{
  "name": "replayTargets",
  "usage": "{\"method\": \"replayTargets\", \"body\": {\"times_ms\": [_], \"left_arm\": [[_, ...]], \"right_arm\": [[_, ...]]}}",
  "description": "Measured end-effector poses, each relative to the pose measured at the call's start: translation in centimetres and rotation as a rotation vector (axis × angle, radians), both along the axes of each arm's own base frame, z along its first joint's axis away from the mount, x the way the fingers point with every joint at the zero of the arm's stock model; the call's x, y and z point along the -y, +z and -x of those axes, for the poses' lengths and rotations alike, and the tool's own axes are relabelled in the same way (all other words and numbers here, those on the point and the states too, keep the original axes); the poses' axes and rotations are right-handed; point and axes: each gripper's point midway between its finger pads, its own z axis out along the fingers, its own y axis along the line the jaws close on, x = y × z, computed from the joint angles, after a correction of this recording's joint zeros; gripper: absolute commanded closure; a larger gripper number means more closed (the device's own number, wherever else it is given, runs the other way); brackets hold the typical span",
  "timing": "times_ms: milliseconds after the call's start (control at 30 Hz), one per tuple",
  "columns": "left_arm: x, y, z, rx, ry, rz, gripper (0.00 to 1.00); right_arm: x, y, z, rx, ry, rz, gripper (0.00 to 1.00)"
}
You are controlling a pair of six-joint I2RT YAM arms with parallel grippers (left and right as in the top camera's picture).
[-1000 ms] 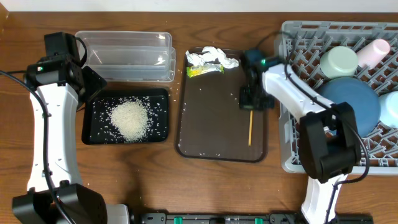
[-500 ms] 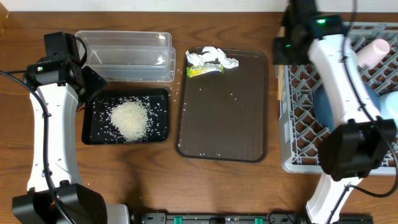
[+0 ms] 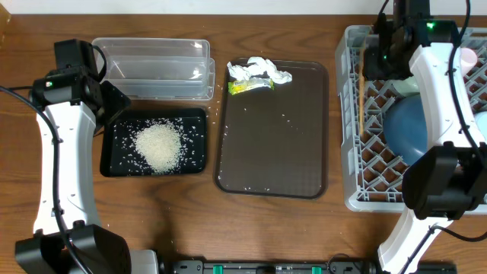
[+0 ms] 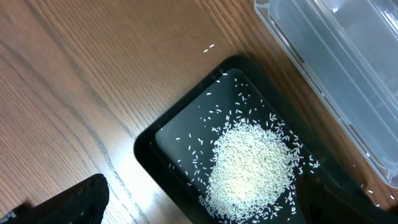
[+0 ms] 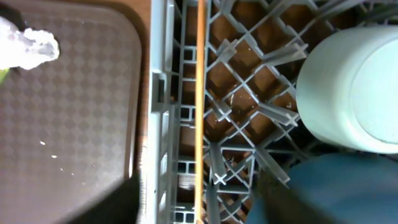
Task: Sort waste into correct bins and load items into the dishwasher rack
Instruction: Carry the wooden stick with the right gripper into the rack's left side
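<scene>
The thin yellowish stick lies along the left wall of the grey dishwasher rack, also visible from overhead. My right gripper hovers over it, open, its fingers either side of the stick without touching it; overhead it is at the rack's back left. In the rack are a pale bowl, the dark blue plate and the pink cup. My left gripper stands open above the black tray holding rice. Tissue and the wrapper lie on the brown tray.
The clear tub sits behind the black tray and holds nothing. A few stray rice grains dot the brown tray and the wood beside it. The right arm's links cross over much of the rack.
My right gripper lifted the stick off the brown tray, carried it to the rack and opened. The stick now rests in the rack. The left arm has not moved.
</scene>
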Motion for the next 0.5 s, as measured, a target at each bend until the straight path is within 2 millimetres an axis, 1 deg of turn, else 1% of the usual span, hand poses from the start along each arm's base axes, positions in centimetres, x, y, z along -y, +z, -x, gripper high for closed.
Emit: {"method": "replayTargets", "body": {"times_ms": [67,267,500], "left_arm": [[0.0,0.0,0.0,0.0,0.0,0.0,0.03],[0.0,0.0,0.0,0.0,0.0,0.0,0.03],[0.0,0.0,0.0,0.0,0.0,0.0,0.03]], "right_arm": [[-0.1,-0.1,0.0,0.001,-0.011,-0.005,0.21],[-0.7,-0.1,-0.1,0.0,-0.049,-0.026,0.16],[-2.9,0.5,-1.3,0.054,-0.098,-0.082,0.16]]}}
